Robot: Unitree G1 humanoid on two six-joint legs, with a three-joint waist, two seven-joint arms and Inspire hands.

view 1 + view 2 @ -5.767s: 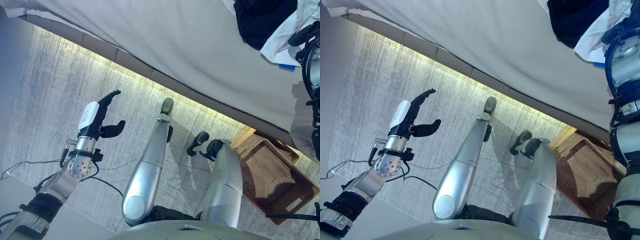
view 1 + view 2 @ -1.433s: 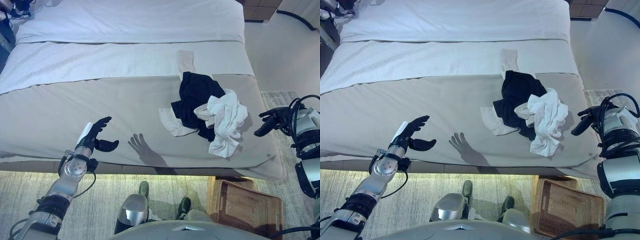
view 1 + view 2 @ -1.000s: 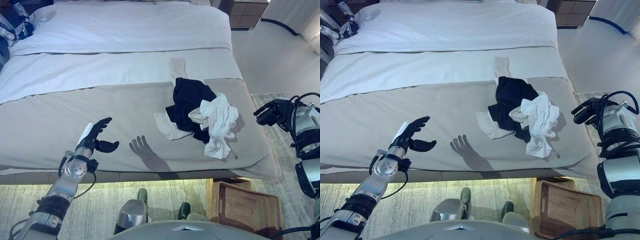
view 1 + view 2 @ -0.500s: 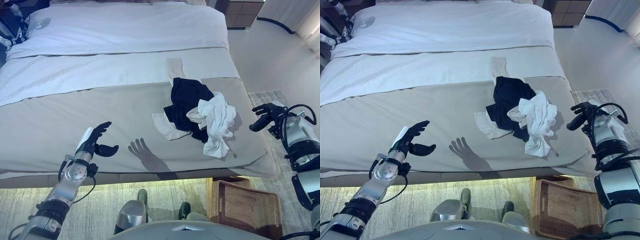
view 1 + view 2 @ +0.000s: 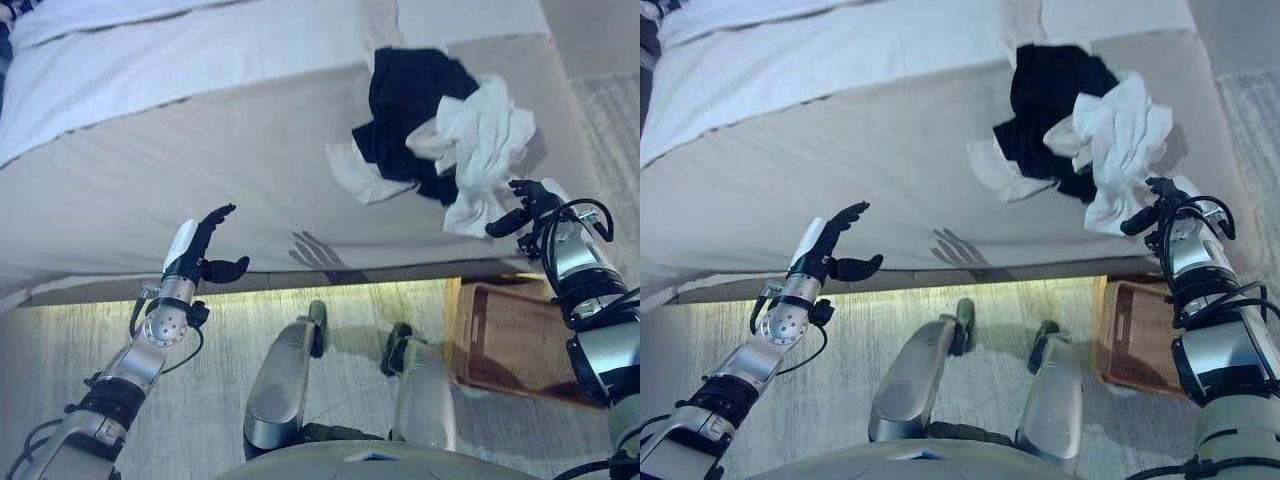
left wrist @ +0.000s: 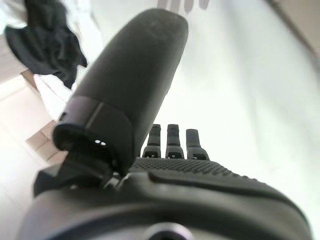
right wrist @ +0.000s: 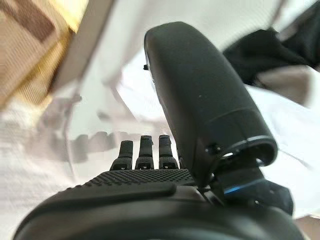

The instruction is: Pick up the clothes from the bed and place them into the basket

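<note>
The bed (image 5: pixel 200 170) fills the far half of the scene, covered in a grey-beige spread with a paler band and white sheet beyond it. Its near edge runs across the middle of the view, with a lit strip of floor (image 5: pixel 90 340) just below it.

The clothes (image 5: pixel 435 130) lie in one heap on the right part of the bed, close to its near right corner. Three pieces can be told apart: one black garment (image 5: pixel 410 95) in the middle, one crumpled white garment (image 5: pixel 480 135) lying over its right side and trailing toward the bed's near edge, and one pale piece (image 5: pixel 355 170) poking out on the left from under the black one. To the left of the heap the spread is bare and smooth all the way across.

Two woven baskets stand on the floor at the right, just below the bed's near right corner, almost directly beneath the heap.

The right hand (image 5: pixel 1152 212) is at the bed's near edge, right beside the lowest fold of the white garment; its fingers are stretched out straight and hold nothing. Whether they touch the cloth cannot be told. The left hand (image 5: pixel 200 250) hovers well to the left by the bed's near edge, far from the clothes, spread wide with the thumb out to the side and empty.
</note>
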